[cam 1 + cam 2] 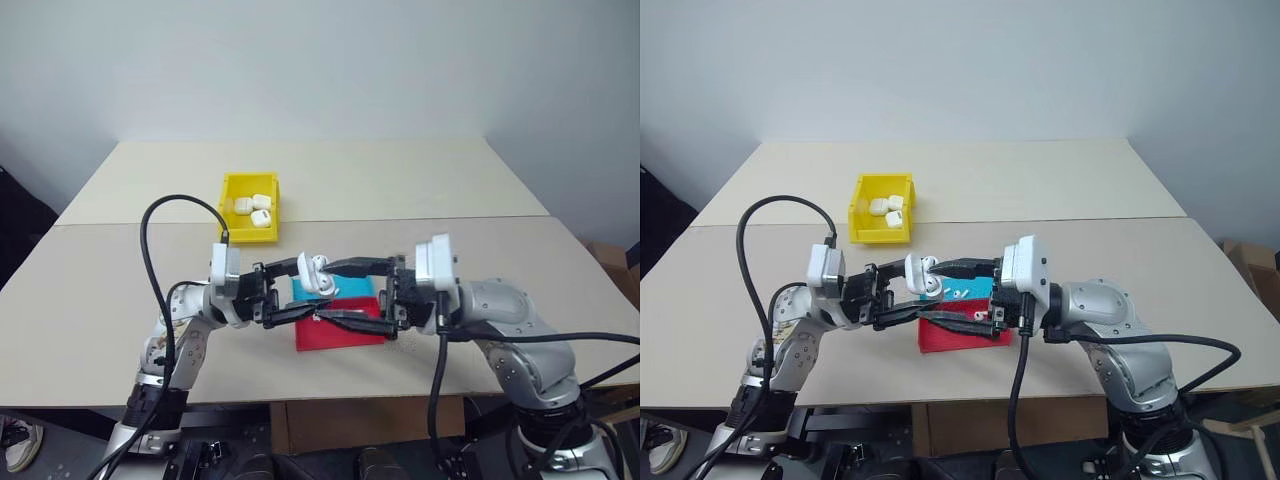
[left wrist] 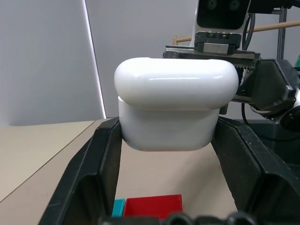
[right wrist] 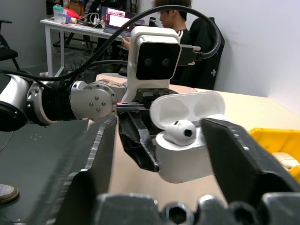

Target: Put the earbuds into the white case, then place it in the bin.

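Note:
My left gripper (image 1: 310, 287) is shut on the white case (image 1: 316, 272), holding it above the tray with its lid flipped open. In the right wrist view one earbud (image 3: 180, 132) sits in the mouth of the case (image 3: 187, 157), its rounded head sticking up. My right gripper (image 1: 326, 291) faces the left one, open, with its fingers (image 3: 101, 140) spread on either side of the case and apart from it. The left wrist view shows the case (image 2: 176, 108) from behind, between that gripper's fingers (image 2: 101, 173). Small white pieces that look like earbuds (image 1: 952, 293) lie on the tray's blue part. The yellow bin (image 1: 228, 192) stands further back on the left.
A shallow red-and-blue tray (image 1: 345, 332) lies on the table right under both grippers. The bin holds several white cases (image 1: 258, 210). A seam (image 1: 450, 219) runs across the tan table behind the tray. In the right wrist view a person (image 3: 173, 18) sits at a desk in the background.

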